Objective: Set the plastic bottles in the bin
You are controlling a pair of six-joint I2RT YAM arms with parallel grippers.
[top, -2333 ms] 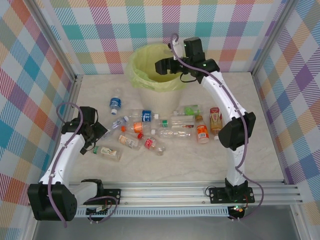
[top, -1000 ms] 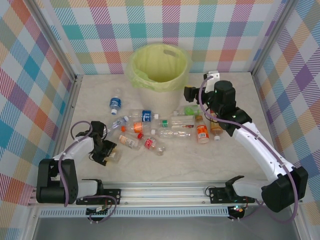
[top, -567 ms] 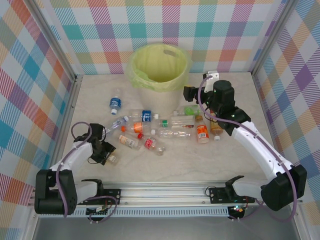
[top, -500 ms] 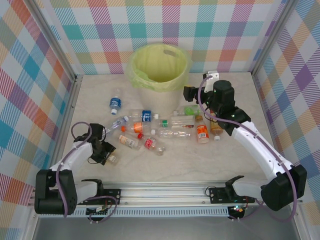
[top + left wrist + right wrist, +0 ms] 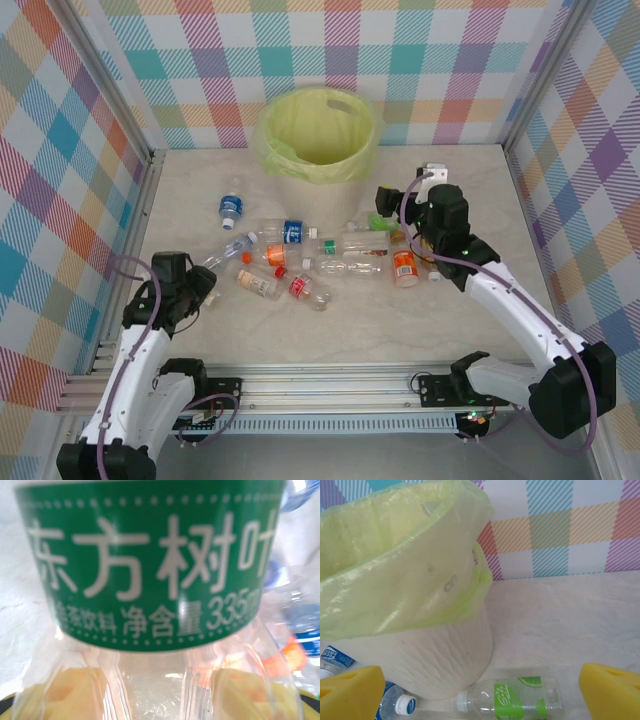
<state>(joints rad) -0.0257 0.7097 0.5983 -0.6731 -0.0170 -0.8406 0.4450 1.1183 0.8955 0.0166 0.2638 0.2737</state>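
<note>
Left gripper: we see its pads pinching a green-label bottle; whether it touches the table we cannot tell.
Right gripper: jaws spread wide, just beside the bin.
Bin: upright, far side.
Other bottles: lying loose before the bin.

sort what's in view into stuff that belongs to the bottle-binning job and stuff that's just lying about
Belongs to the job:
- bin with its yellow-green bag
- plastic bottles on the table, such as the blue-label bottle, orange-label bottle and lime-label bottle
- dark-green-label bottle, between the left fingers

Just there:
- checked walls
- metal rail
</note>
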